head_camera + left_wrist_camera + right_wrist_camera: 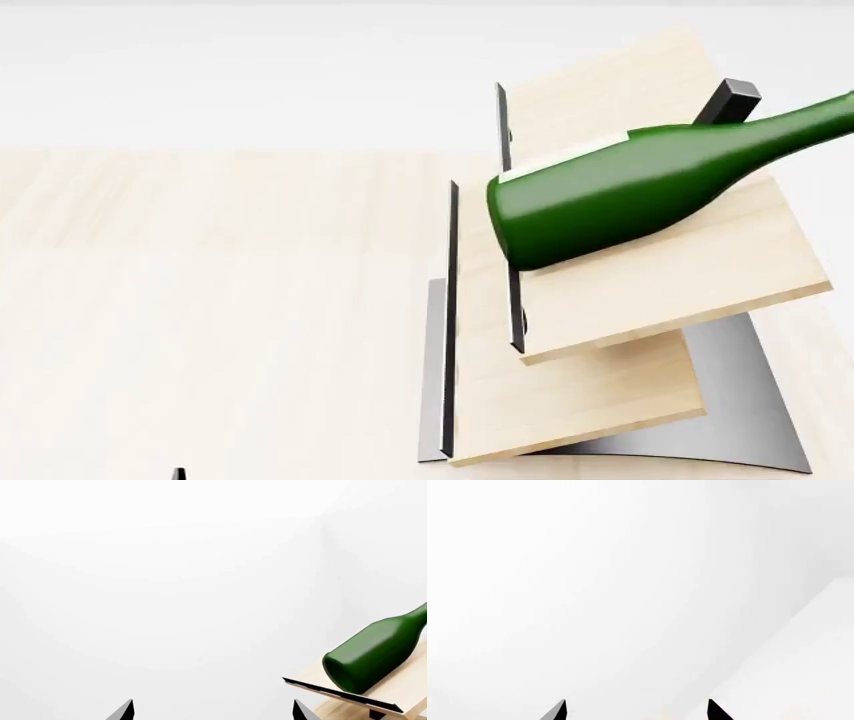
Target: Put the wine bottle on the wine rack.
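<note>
No legible text, brand, number or sign in any view. Wine bottle [627,195]: visible side is mostly dark green glass, with a pale strip of label along its upper edge in the head view, no legible print showing in the head view or the left wrist view. Wine rack [667,270]: bare light wood panels with dark edge strips, no markings. Desk [200,300]: unmarked pale wood. Right wrist view: white background only, nothing written.

wine bottle [627,195]: dark green, lying tilted | on wine rack [667,280] upper panel
</note>
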You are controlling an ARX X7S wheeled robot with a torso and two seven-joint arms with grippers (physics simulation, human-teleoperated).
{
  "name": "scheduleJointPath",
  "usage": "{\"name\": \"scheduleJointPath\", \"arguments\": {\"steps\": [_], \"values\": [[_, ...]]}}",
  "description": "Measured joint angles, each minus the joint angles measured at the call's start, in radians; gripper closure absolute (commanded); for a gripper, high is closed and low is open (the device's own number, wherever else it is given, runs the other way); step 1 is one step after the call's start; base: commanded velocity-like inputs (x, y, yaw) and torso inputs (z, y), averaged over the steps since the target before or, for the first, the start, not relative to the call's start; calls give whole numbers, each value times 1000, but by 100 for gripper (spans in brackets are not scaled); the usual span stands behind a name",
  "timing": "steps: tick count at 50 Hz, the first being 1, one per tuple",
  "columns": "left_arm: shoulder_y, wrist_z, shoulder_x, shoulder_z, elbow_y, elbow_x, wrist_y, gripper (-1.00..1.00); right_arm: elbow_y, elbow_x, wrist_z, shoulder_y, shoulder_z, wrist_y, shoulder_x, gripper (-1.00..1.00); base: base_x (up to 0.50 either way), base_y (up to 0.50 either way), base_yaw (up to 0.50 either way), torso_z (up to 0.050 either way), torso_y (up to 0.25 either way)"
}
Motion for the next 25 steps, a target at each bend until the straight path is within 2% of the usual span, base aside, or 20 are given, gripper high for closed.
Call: {"name": "scheduleJointPath", "arguments": {"steps": [9, 25], "values": [[-1, -2, -2, 0, -2, -2, 2, -100, -87, -235, 81, -32, -49, -44, 24, -100, 0, 0, 0, 0, 0], [-2, -5, -4, 2, -1, -2, 2, -100, -226, -399, 160, -107, -47, -91, 80, -100, 0, 0, 0, 0, 0]]}}
